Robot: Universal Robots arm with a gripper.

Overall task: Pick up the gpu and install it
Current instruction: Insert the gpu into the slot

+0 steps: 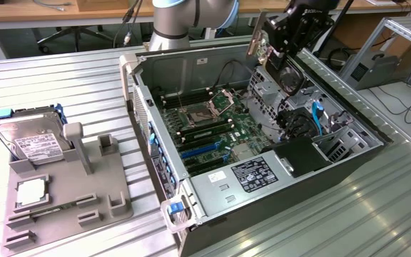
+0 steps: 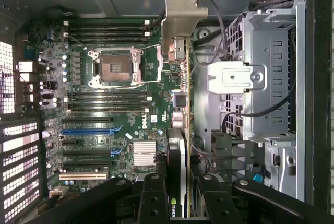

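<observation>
One ribbed metal table (image 1: 62, 85) carries an open black steel computer case (image 1: 213, 219), its green motherboard (image 1: 213, 126) exposed. On the exterior view's left, a grey plastic fixture (image 1: 84, 198) holds a boxy silver hard drive (image 1: 30, 140) and a small square CPU chip (image 1: 30, 191). The gripper (image 1: 286, 51) (image 2: 177, 200) reaches down over the case, fingers pinched narrowly on the gpu (image 1: 263, 45) (image 2: 176, 153), a thin dark card held edge-on with a bent silver bracket (image 2: 180, 18).

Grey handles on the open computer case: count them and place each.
2. One grey handle sits at the black computer case's far corner, towards the exterior view's left; the other, bearing a blue clip, sits at the near corner. Others may be hidden behind the case.
</observation>
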